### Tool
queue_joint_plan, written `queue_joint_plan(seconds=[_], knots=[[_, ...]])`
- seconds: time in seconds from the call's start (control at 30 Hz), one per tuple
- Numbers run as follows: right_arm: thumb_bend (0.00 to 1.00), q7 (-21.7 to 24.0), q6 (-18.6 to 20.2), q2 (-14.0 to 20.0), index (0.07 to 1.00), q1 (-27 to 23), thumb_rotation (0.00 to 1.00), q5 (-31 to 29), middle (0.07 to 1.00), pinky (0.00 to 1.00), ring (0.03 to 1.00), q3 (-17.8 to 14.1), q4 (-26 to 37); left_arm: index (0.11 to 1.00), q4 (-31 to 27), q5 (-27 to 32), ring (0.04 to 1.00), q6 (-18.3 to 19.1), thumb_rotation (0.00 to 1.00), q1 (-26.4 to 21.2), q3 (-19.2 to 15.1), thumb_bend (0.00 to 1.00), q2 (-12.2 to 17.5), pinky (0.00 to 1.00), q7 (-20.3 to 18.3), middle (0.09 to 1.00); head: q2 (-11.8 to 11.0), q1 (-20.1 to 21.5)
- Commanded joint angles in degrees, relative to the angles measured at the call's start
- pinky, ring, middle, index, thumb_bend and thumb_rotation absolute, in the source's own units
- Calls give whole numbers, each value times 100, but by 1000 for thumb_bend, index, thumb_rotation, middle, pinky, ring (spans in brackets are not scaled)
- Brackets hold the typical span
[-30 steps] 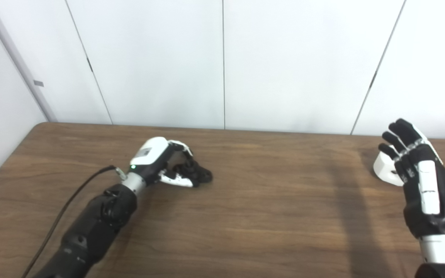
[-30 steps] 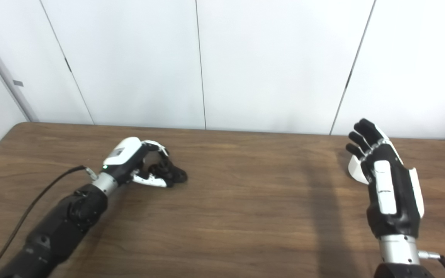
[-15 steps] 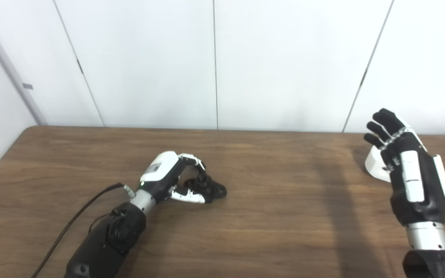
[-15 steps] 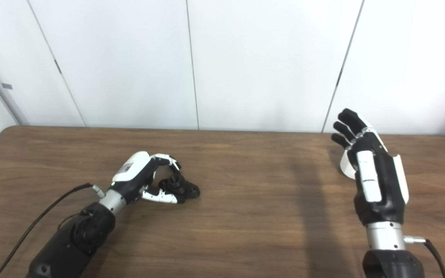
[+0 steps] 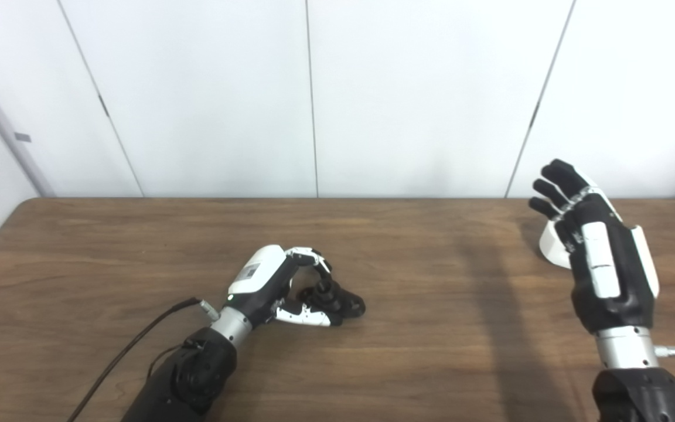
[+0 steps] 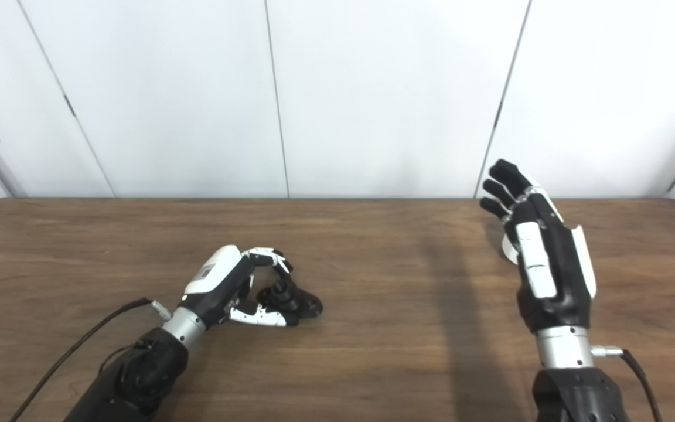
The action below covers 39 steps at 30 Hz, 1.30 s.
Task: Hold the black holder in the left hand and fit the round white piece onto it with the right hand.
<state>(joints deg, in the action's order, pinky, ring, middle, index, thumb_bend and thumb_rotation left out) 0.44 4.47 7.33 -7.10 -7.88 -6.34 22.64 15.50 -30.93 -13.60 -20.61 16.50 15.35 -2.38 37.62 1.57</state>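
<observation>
Black plastic holder (image 5: pixel 342 302) is held just above the brown wooden table (image 5: pixel 408 340), left of centre, with the left hand (image 5: pixel 282 287) curled around it, fingers and thumb closed on it; it is moving with the hand. Round white piece (image 5: pixel 550 249) sits near the table's right end, partly hidden behind the right hand (image 5: pixel 598 266), which hovers with fingers spread, holding nothing. Current step: acquisition. Next, the right hand must lower and close on the white piece.
</observation>
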Motion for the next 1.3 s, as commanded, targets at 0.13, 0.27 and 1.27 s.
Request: queue_joint_plan(seconds=[0.13, 0.27, 1.27], knots=[[463, 26, -322, -26, 821, -158, 759, 101, 856, 794, 844, 58, 164, 483, -345, 12, 835, 97, 54, -123, 33, 523, -182, 970, -65, 714, 41, 180], [464, -21, -287, -70, 818, -147, 751, 123, 854, 789, 845, 51, 257, 484, -399, 0, 836, 106, 54, -86, 63, 523, -231, 979, -129, 713, 117, 303], [459, -234, 224, 257, 823, -609, 736, 801, 864, 797, 848, -243, 922, 483, -694, -495, 812, -461, 53, 360, 497, 523, 378, 921, -529, 693, 261, 818]])
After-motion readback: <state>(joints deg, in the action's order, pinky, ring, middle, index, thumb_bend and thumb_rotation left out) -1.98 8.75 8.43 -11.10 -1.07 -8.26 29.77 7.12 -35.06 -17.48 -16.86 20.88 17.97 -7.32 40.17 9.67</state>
